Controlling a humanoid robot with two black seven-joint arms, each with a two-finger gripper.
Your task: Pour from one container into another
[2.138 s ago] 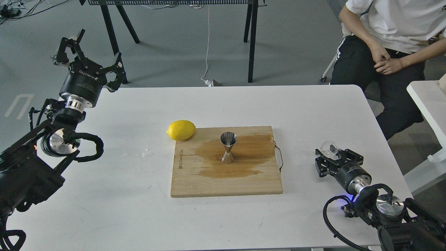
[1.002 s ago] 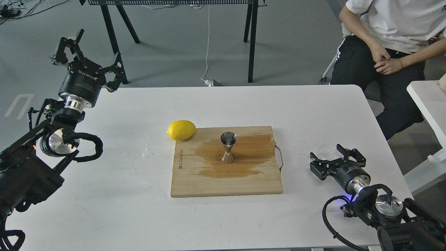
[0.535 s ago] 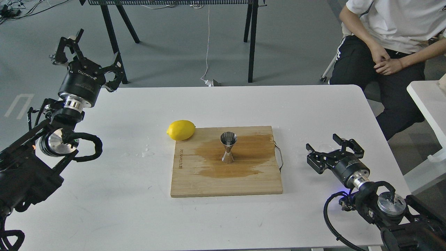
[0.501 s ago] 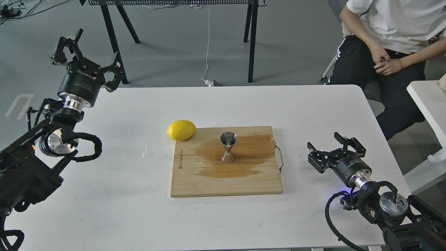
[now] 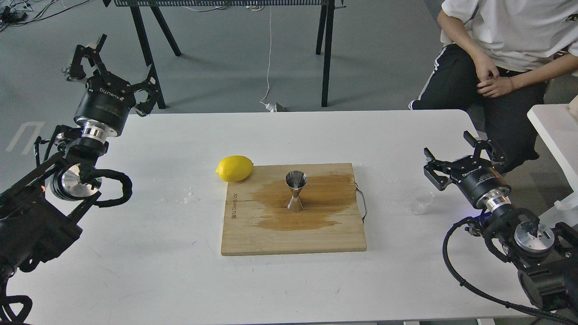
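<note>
The clear glass cup (image 5: pixel 420 200) stands upright on the white table (image 5: pixel 180 271), right of the board, with nothing touching it. The steel jigger (image 5: pixel 295 191) stands upright on the wooden cutting board (image 5: pixel 271 239), in the middle of a dark wet stain. My right gripper (image 5: pixel 458 155) hovers open behind and to the right of the cup, clear of it and empty. At the table's far left corner my left gripper (image 5: pixel 110 67) is raised, open and empty.
A yellow lemon (image 5: pixel 234 168) lies at the board's far left corner. Small water drops (image 5: pixel 191 197) sit left of the board. A seated person (image 5: pixel 501 58) is beyond the far right corner. Another white table (image 5: pixel 553 131) stands at the right.
My right gripper opened, let go of the glass cup on the table, then rose and drew back to the right. The seated person shifted slightly. The left arm barely moved.
</note>
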